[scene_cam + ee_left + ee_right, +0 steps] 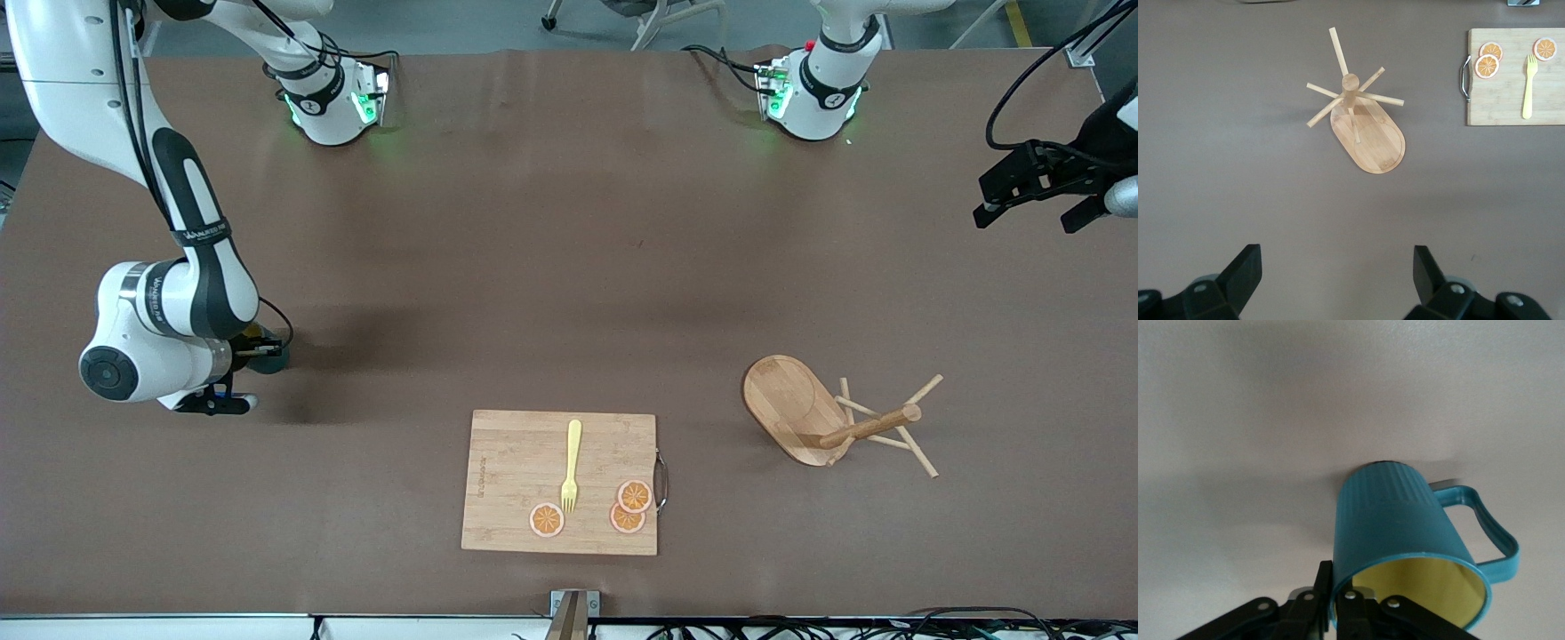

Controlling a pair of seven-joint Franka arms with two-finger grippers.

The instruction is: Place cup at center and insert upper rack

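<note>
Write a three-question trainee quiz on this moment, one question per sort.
1. True or false: the mug tree stands upright on its base.
2. Multiple choice: what does the right hand grip? A) the fork B) the cup's rim C) a peg of the mug tree
3. Short answer: what lies on the cutting board?

Key
1. True. It stands upright, toward the left arm's end of the table.
2. B. It is shut on the rim of the cup, which stands on the table; the left hand waits open, high over the table.
3. A yellow fork and three orange slices.
</note>
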